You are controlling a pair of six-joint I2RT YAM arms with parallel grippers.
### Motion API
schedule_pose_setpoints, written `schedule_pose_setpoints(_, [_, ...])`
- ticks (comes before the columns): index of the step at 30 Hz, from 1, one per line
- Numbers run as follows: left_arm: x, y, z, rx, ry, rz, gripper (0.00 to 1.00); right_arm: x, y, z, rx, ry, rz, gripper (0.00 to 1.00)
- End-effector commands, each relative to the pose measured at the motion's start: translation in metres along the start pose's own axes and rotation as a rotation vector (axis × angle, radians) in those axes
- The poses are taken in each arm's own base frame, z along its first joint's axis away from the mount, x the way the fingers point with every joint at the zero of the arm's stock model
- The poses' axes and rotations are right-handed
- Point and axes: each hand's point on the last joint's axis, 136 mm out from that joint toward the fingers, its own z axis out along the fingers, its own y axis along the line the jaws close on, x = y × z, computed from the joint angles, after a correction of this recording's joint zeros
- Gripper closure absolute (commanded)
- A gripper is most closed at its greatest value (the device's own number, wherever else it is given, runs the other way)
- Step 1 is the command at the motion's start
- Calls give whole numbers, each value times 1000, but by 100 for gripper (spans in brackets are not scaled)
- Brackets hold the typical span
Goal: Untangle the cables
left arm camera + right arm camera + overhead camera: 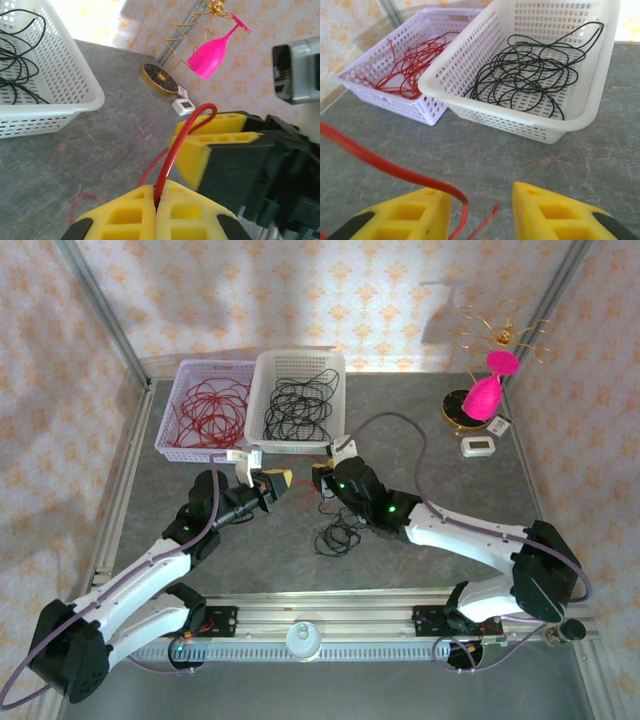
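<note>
A red cable (pixel 172 150) runs up out of my left gripper (pixel 159 192), which is shut on it well above the table. In the top view the left gripper (pixel 276 486) and the right gripper (pixel 321 480) nearly meet in front of the baskets. My right gripper (pixel 481 202) is open; the red cable (pixel 385 162) drapes over its left finger (pixel 405 215) and hangs down between the fingers, unpinched. A loose knot of black cable (pixel 337 533) lies on the table below the right gripper.
A lilac basket (pixel 200 365) holds red cables and a white basket (pixel 300 354) holds black ones, both right behind the grippers. At the back right stand a gold wire stand with a pink glass (pixel 485 395) and a small white device (pixel 477 446).
</note>
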Motion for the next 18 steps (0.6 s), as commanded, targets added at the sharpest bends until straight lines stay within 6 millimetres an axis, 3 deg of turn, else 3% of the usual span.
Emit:
schedule_pose_setpoints(1, [9, -8, -7, -6, 101, 68, 100, -16, -2, 7, 30, -90, 45, 59])
schedule_pose_setpoints(6, [4, -21, -12, 17, 152, 101, 100, -4, 7, 29, -90, -54, 142, 56])
schedule_pose_setpoints(9, [-6, -33, -17, 42, 152, 118, 100, -3, 18, 29, -217, -72, 190, 55])
schedule_pose_setpoints(12, [-15, -44, -22, 62, 157, 135, 100, 2, 15, 33, -220, -67, 206, 54])
schedule_pose_setpoints(18, [-61, -60, -46, 17, 16, 161, 100, 28, 1, 48, -177, 13, 228, 54])
